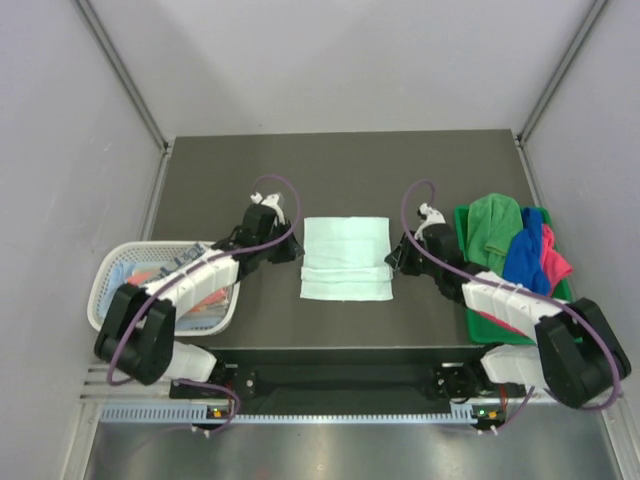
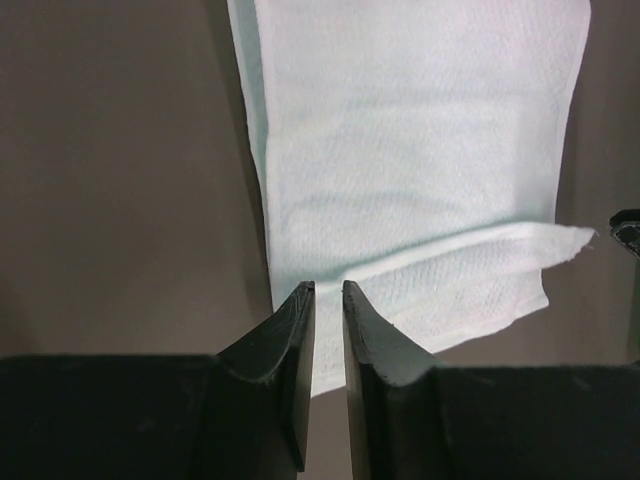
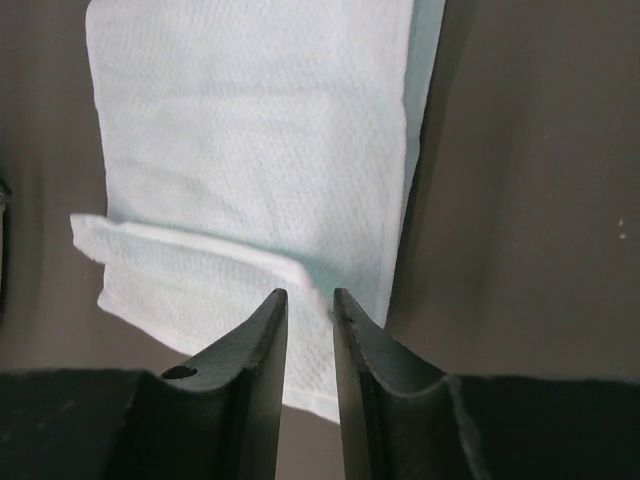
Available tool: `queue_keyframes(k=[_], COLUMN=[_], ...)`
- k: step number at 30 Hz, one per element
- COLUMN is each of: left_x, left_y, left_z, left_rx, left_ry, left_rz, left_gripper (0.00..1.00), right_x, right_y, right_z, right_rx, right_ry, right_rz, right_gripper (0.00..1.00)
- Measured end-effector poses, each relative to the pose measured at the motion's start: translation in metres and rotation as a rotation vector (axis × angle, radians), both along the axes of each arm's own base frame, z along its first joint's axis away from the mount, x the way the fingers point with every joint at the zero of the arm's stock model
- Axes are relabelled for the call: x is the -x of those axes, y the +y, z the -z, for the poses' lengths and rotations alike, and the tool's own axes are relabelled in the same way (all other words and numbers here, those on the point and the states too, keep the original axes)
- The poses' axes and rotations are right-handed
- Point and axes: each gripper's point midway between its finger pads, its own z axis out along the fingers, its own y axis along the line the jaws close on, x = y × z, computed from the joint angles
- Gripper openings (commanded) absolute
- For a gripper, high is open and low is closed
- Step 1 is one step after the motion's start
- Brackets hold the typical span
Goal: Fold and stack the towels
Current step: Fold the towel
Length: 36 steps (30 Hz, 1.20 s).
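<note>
Where pale walls [image 1: 60,150] flank the dark table [image 1: 340,165], a mint towel [image 1: 346,258] lies.

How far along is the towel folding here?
Partway. Some towels already lie in the white basket. On the table: the mint towel at centre, its near edge folded over, the left gripper and right gripper at its side edges. Remaining: a heap of green, blue and pink towels in the green bin.
</note>
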Motion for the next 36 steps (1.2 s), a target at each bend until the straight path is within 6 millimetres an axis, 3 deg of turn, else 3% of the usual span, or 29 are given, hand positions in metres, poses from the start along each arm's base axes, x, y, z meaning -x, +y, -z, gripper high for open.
queue_keyframes(k=[4,7,11,19,28,36], left_x=[-0.026,-0.029,-0.014,0.023,0.042,0.056], left_y=[-0.01,-0.016,-0.02,-0.028,-0.024,-0.018], left_z=[0.009,0.027,0.046,0.056,0.045,0.037], left_rx=[-0.034,-0.067,-0.107,-0.122,-0.11,-0.101], left_ry=[0.033,0.087,0.151,0.198,0.192,0.184], left_rz=[-0.009,0.004,0.042,0.113,0.123,0.125], left_gripper=[0.22,0.21,0.21,0.21,0.21,0.22], right_x=[-0.019,-0.02,-0.016,0.008,0.034,0.043], right_y=[0.005,0.004,0.002,-0.005,-0.007,-0.011], right_z=[0.0,0.011,0.019,0.032,0.034,0.027], right_rx=[0.022,0.042,0.056,0.064,0.058,0.05], right_ry=[0.01,0.04,0.064,0.095,0.117,0.11], right_rz=[0.02,0.026,0.027,0.005,-0.03,-0.039], right_gripper=[0.23,0.23,0.23,0.23,0.23,0.24])
